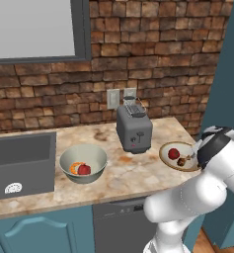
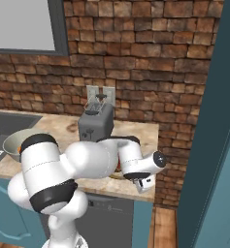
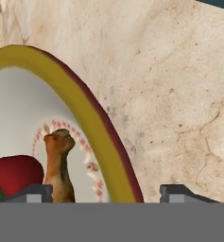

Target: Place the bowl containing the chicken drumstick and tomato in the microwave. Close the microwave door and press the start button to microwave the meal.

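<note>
The shallow cream bowl (image 1: 180,155) with its tan-gold rim sits near the right end of the counter. It holds the red tomato (image 1: 173,153) and the brown chicken drumstick (image 1: 186,159). My gripper (image 1: 197,150) hangs low at the bowl's right edge. In the hand view the bowl's rim (image 3: 92,118) runs up between my two fingertips, with the tomato (image 3: 14,175) and drumstick (image 3: 59,163) just inside it. The gripper (image 3: 106,194) is open, one fingertip on each side of the rim. The microwave and its door are out of view.
A grey toaster (image 1: 134,129) stands just left of the bowl against the brick wall. A deeper grey-white bowl (image 1: 83,163) sits mid-counter, with a dark sink basin (image 1: 22,163) at the far left. A tall teal cabinet (image 1: 227,74) bounds the counter on the right.
</note>
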{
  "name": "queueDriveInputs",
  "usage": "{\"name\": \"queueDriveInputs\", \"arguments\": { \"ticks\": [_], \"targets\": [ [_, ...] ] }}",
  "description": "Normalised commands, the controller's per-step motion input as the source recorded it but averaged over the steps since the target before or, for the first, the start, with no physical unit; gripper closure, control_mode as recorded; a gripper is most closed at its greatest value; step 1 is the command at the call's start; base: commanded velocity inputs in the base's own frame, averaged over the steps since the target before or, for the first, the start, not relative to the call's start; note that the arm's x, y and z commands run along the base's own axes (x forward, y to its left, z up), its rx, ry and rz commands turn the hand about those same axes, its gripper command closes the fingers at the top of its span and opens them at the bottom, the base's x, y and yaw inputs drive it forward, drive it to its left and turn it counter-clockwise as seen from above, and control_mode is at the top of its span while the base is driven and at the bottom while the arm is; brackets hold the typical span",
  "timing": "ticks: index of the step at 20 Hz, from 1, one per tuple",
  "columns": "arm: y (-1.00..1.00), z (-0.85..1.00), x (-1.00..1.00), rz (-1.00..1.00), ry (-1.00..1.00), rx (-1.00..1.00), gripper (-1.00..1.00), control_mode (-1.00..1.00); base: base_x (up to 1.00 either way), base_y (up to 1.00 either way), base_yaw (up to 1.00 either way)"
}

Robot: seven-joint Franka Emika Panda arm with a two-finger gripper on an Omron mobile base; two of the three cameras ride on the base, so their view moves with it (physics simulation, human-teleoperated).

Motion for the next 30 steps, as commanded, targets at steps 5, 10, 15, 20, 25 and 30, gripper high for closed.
{"name": "queueDriveInputs", "arguments": {
  "ticks": [5, 10, 15, 20, 25, 30],
  "targets": [
    [0.0, -0.32, 0.15, 0.0, -0.05, 0.0, -1.0, -1.0, 0.0, 0.0, 0.0],
    [0.03, -0.24, 0.06, 0.0, -0.05, 0.0, 1.0, -1.0, 0.0, 0.0, 0.0],
    [0.01, 0.0, 0.0, 0.0, 0.0, 0.0, 1.0, -1.0, 0.0, 0.0, 0.0],
    [0.01, 0.11, -0.01, 0.01, 0.0, 0.0, 1.0, -1.0, 0.0, 0.0, 0.0],
    [0.06, 0.43, -0.03, 0.01, -0.01, -0.01, 1.0, -1.0, 0.0, 0.0, 0.0],
    [0.17, 0.7, -0.32, 0.0, -0.19, -0.07, 1.0, -1.0, 0.0, 0.0, 0.0]
  ]
}}
